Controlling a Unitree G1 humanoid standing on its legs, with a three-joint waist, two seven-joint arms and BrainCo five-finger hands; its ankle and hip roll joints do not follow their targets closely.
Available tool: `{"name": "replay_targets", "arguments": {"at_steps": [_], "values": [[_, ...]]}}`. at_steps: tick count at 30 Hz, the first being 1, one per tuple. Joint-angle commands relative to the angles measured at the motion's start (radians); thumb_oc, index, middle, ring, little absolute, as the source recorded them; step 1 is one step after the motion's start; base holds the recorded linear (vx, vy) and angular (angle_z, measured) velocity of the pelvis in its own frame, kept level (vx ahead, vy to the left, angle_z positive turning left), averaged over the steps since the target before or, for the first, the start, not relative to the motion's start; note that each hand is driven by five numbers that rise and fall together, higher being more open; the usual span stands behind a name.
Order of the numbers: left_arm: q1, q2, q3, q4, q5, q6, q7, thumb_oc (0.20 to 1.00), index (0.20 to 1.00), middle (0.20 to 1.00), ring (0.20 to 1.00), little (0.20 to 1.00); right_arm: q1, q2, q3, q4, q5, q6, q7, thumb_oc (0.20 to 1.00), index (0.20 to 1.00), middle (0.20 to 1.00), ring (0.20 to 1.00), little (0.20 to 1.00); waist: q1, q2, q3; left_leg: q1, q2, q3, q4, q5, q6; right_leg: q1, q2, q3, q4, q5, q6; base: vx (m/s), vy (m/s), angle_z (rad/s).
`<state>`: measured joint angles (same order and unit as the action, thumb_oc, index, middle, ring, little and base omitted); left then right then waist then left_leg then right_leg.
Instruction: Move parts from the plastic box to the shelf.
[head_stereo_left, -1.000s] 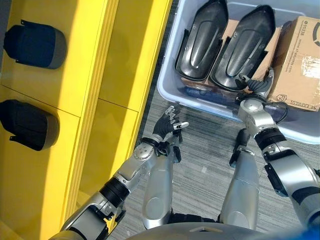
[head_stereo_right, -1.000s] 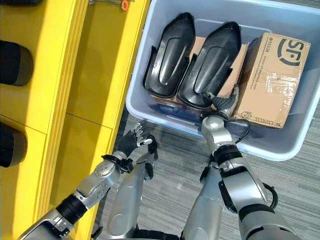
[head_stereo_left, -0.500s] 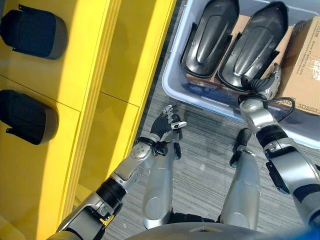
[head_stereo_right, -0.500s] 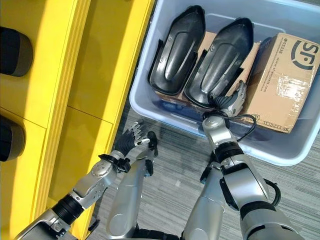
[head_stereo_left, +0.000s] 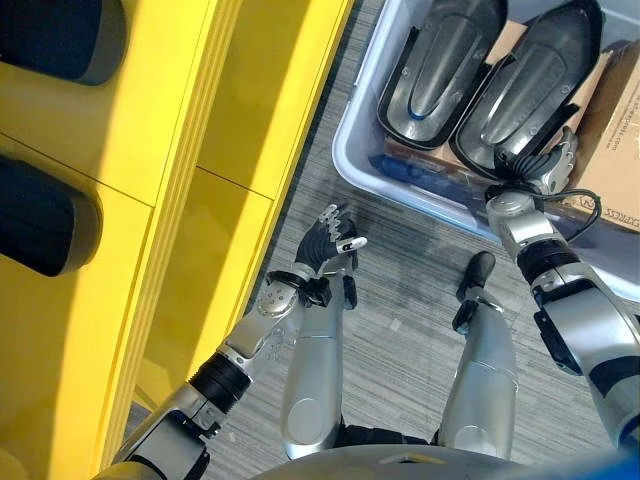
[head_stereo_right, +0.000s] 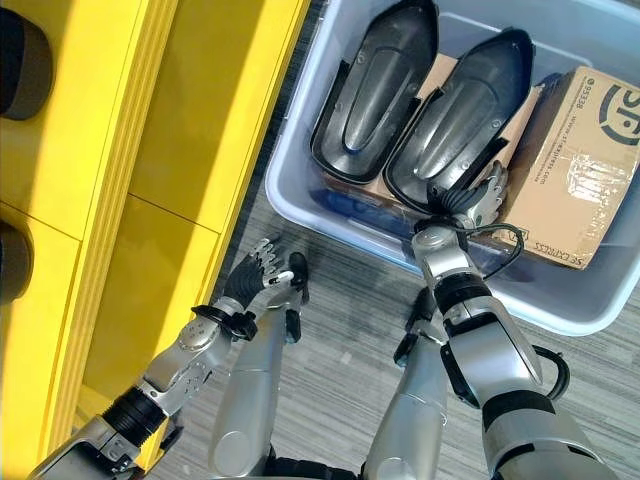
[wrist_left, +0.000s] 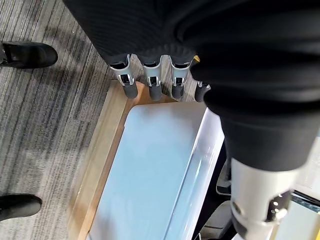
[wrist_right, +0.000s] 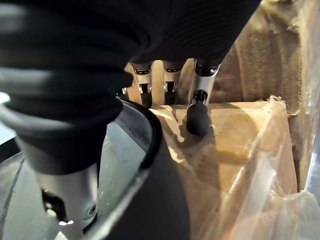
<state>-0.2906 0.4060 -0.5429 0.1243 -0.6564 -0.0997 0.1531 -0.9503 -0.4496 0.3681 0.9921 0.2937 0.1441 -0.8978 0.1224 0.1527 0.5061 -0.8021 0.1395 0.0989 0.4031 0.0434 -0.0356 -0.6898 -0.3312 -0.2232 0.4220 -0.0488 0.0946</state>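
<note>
A pale blue-grey plastic box (head_stereo_left: 352, 165) stands on a wood-coloured base at the upper right. Two long black shell parts lie side by side in it, the left part (head_stereo_left: 448, 62) and the right part (head_stereo_left: 540, 85), on cardboard. My right hand (head_stereo_right: 472, 203) is inside the box at the near end of the right part, open with fingers spread. In the right wrist view its fingertips (wrist_right: 198, 117) rest on cardboard past the part's black rim (wrist_right: 150, 145). My left hand (head_stereo_left: 328, 240) hangs open over the floor between the box and the yellow shelf (head_stereo_left: 210, 110).
Two dark parts (head_stereo_left: 45, 215) (head_stereo_left: 60, 35) sit on the shelf at the far left. A taped cardboard box (head_stereo_right: 585, 150) fills the box's right end. In the left wrist view my own black feet (wrist_left: 27, 54) stand by a pale blue panel (wrist_left: 150, 170) on wood.
The camera has shifted, so the box sits higher and further right. My right hand is still at the right part's near end with its fingers spread. The left hand stays open.
</note>
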Motion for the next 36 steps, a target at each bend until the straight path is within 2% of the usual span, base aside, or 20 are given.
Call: {"name": "replay_targets", "arguments": {"at_steps": [1,4,6,7,8,18,26,29,34,36], "values": [[-0.001,0.027,-0.005,-0.087,0.002,-0.028,-0.007,1.000,1.000,1.000,1.000,1.000,-0.047,0.068,0.091,0.012,0.047,0.041,0.167,1.000,1.000,1.000,1.000,1.000,0.080,0.038,0.014,0.020,-0.073,0.067,-0.049,-0.089,0.052,0.005,0.036,-0.039,0.157,-0.121,-0.029,0.00,0.000,0.00],[-0.004,0.028,-0.002,-0.091,-0.001,-0.023,-0.006,1.000,1.000,1.000,1.000,1.000,-0.064,0.065,0.096,0.041,0.114,0.055,0.168,1.000,1.000,1.000,1.000,1.000,0.086,0.038,0.014,0.009,-0.073,0.064,-0.042,-0.091,0.052,-0.004,0.035,-0.043,0.166,-0.126,-0.030,0.00,0.000,0.00],[-0.004,0.033,0.000,-0.097,-0.003,-0.020,0.000,1.000,1.000,1.000,1.000,1.000,-0.072,0.058,0.090,0.060,0.098,0.064,0.180,1.000,1.000,1.000,1.000,1.000,0.088,0.040,0.014,0.002,-0.075,0.061,-0.040,-0.090,0.052,-0.010,0.038,-0.044,0.169,-0.128,-0.030,0.00,0.000,0.00],[-0.006,0.033,0.001,-0.095,-0.004,-0.020,-0.001,1.000,1.000,1.000,1.000,1.000,-0.076,0.057,0.092,0.067,0.103,0.069,0.182,0.925,0.925,0.925,0.925,0.925,0.089,0.040,0.014,-0.001,-0.074,0.062,-0.040,-0.090,0.052,-0.012,0.038,-0.044,0.170,-0.129,-0.031,0.00,0.000,0.00],[-0.007,0.033,0.000,-0.096,-0.003,-0.016,0.000,1.000,1.000,1.000,1.000,1.000,-0.083,0.054,0.096,0.083,0.118,0.073,0.186,0.200,0.200,0.200,0.200,0.200,0.091,0.042,0.014,-0.005,-0.075,0.060,-0.038,-0.089,0.052,-0.017,0.039,-0.046,0.174,-0.131,-0.031,0.00,-0.009,-0.05],[0.000,0.038,-0.019,-0.077,-0.004,-0.055,-0.019,1.000,1.000,1.000,1.000,1.000,-0.090,0.024,0.123,0.161,0.057,0.175,0.170,0.200,0.200,0.200,0.200,0.200,0.092,0.053,0.014,-0.013,-0.074,0.057,-0.041,-0.084,0.052,-0.034,0.047,-0.042,0.194,-0.145,-0.036,-0.01,-0.013,0.02],[0.002,0.041,-0.025,-0.072,-0.002,-0.065,-0.032,1.000,1.000,1.000,1.000,1.000,-0.091,0.005,0.122,0.187,0.034,0.188,0.158,0.200,0.200,0.200,0.200,0.200,0.089,0.056,0.014,0.000,-0.074,0.055,-0.052,-0.079,0.050,-0.030,0.050,-0.041,0.199,-0.151,-0.038,-0.02,-0.031,0.01],[0.004,0.039,-0.031,-0.076,0.000,-0.064,-0.029,1.000,1.000,1.000,1.000,1.000,-0.085,0.006,0.118,0.187,0.038,0.161,0.129,0.200,0.200,0.200,0.200,0.200,0.087,0.058,0.014,0.006,-0.074,0.058,-0.053,-0.079,0.049,-0.029,0.050,-0.038,0.204,-0.153,-0.040,0.00,0.000,0.00],[0.015,0.034,-0.031,-0.068,0.010,-0.079,-0.027,1.000,1.000,1.000,1.000,1.000,-0.071,0.007,0.097,0.124,-0.025,-0.037,-0.007,0.200,0.200,0.200,0.200,0.200,0.074,0.055,0.014,0.041,-0.071,0.068,-0.075,-0.077,0.048,-0.007,0.055,-0.032,0.188,-0.147,-0.038,-0.01,-0.015,0.00],[0.023,0.030,-0.029,-0.071,0.018,-0.080,-0.025,1.000,1.000,1.000,1.000,1.000,-0.064,0.011,0.084,0.073,-0.065,-0.080,-0.055,0.200,0.200,0.200,0.200,0.200,0.068,0.052,0.014,0.056,-0.069,0.073,-0.083,-0.076,0.047,0.004,0.057,-0.030,0.179,-0.145,-0.038,-0.02,-0.032,-0.06]]}}
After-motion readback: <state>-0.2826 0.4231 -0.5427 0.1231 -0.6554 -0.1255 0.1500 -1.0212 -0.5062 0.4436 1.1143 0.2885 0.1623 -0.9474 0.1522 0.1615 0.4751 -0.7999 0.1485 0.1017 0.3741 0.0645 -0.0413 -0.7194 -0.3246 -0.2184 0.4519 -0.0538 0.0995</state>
